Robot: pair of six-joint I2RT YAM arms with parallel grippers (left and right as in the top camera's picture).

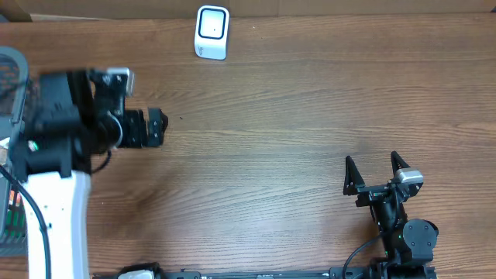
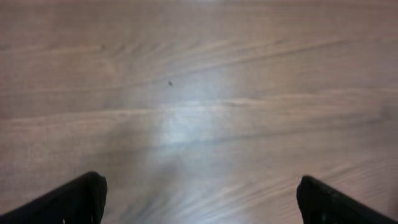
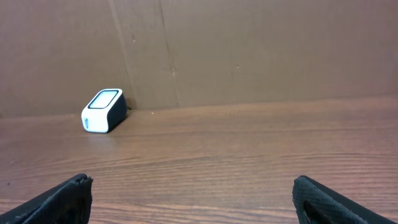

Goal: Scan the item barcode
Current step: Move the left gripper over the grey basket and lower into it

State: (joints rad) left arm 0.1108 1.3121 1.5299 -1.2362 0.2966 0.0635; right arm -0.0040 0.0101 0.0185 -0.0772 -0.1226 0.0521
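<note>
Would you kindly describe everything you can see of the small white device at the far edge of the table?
The white device is a small rounded box, plastic by its look, with a dark-rimmed pale panel facing up and a darker side. It rests alone on the wooden table, close to the brown back wall. Only the table visibly touches it.

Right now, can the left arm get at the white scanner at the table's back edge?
Probably yes. The left gripper is open and empty, and only bare table lies between it and the scanner. Nothing stands beside the scanner in the overhead view, so the way looks free.
</note>
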